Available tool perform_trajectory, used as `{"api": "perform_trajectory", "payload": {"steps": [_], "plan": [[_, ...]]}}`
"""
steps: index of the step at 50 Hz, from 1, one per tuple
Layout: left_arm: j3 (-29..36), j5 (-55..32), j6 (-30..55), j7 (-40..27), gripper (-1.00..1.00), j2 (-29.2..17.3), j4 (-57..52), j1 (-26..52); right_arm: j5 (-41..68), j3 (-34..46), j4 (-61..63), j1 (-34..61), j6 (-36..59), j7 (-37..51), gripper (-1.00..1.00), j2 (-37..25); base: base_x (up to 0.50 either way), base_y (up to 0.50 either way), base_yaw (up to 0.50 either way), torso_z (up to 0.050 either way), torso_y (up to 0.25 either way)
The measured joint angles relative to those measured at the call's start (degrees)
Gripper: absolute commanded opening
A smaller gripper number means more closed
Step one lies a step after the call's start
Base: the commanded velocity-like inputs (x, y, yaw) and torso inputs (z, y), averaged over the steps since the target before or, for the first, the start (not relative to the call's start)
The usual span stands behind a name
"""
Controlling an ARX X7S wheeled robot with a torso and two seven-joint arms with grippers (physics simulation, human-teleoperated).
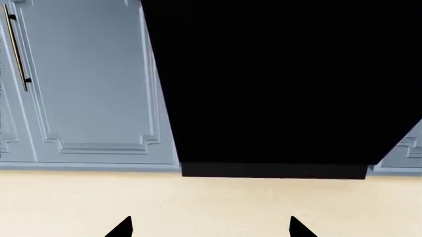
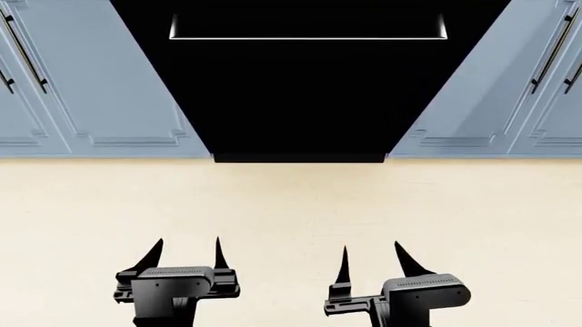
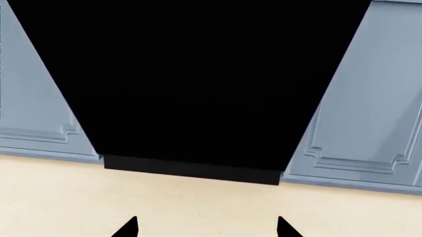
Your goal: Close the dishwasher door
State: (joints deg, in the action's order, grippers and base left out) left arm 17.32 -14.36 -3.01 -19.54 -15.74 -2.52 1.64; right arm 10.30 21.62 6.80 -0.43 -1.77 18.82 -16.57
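Your left pincer [image 2: 189, 255] and right pincer [image 2: 373, 262] hang wide and empty over the floor [image 2: 291, 204], squared to the dishwasher door [image 2: 300, 95] between the cabinet doors [image 2: 100, 88], apparently staged for pushing.

The floor [image 2: 291, 204] is plain and pale cream, without pattern or marks, under even light. Along its far edge runs a row of blue-grey cabinet doors [image 2: 109, 82] with raised panel frames. They stand on both sides of a wide black front. Thin dark bar handles [image 2: 26, 54] are fixed upright on some of the doors.
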Motion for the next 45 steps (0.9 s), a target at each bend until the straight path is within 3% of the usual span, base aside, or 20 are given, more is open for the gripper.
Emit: {"api": "perform_trajectory", "payload": {"steps": [45], "plan": [[-0.12, -0.93, -1.33, -1.24, 1.0, -0.3, 0.05, 0.11, 1.2, 0.93, 0.89, 0.28, 0.9, 0.1, 1.0, -0.83, 0.49, 0.0, 0.0, 0.0, 0.0]]}}
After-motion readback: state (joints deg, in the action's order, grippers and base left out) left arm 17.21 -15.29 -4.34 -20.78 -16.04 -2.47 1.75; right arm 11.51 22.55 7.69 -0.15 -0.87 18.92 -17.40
